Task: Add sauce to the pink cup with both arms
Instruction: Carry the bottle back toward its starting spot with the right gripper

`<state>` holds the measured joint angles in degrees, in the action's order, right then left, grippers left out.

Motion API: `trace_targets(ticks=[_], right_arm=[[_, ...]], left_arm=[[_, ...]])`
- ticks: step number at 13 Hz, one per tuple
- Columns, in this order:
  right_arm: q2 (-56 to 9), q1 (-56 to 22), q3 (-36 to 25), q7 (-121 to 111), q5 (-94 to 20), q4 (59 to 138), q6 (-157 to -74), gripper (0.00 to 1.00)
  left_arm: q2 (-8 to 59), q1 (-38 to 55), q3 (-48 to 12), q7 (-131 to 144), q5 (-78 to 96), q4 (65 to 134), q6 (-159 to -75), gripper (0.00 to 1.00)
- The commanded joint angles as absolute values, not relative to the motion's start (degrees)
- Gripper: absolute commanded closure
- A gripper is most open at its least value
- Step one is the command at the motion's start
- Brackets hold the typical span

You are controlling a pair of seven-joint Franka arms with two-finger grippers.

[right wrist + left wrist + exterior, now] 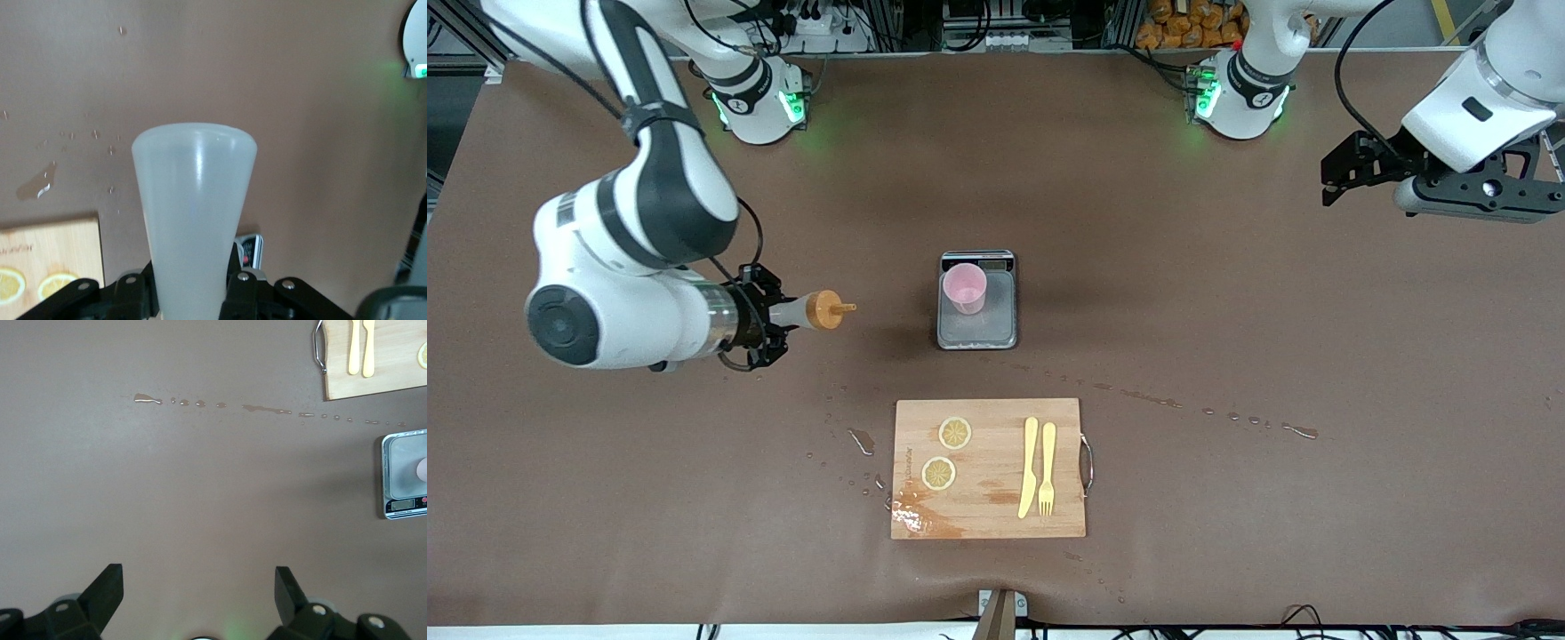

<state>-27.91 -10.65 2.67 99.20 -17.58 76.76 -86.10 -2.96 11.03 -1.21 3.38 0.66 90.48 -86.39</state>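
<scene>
Sideways, the right gripper clamps the sauce aimed toward the pink cup, while the left gripper waits, jaws apart.

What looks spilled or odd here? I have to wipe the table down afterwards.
A trail of liquid drops crosses the brown table beside the wooden cutting board, more droplets and a small puddle lie toward the right arm's end, and the board's near corner looks wet.

text: none legible | cutting board: faint edge imprint, unreadable | scale: display unreadable
</scene>
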Motion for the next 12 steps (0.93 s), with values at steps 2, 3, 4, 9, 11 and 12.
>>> trace_targets(ticks=[2,3,4,9,11,12], right_arm=[[-25.2,-0.3,3.7,87.7,-29.1,80.9,-85.3,1.00],[-25.5,2.5,3.6,84.9,-31.3,80.9,-83.9,1.00],[-25.9,5.6,3.7,81.6,-32.8,81.0,-82.9,1.00],[-29.0,18.1,3.5,63.6,-41.8,87.4,-80.0,1.00],[-32.5,22.5,3.5,57.5,-42.9,87.4,-78.3,1.00],[-34.3,24.2,3.5,55.8,-43.2,87.3,-78.0,1.00]], left_arm=[[-3.7,11.9,-1.1,4.2,0.1,90.3,-85.7,0.00],[-3.7,11.9,-1.1,4.2,0.0,90.3,-85.7,0.00],[-3.7,11.9,-1.1,4.2,0.0,90.3,-85.7,0.00],[-3.7,11.9,-1.1,4.2,-0.1,90.3,-85.7,0.00],[-3.7,11.9,-1.1,4.2,-0.1,90.3,-85.7,0.00],[-3.7,11.8,-1.1,4.2,-0.1,90.3,-85.7,0.00]])
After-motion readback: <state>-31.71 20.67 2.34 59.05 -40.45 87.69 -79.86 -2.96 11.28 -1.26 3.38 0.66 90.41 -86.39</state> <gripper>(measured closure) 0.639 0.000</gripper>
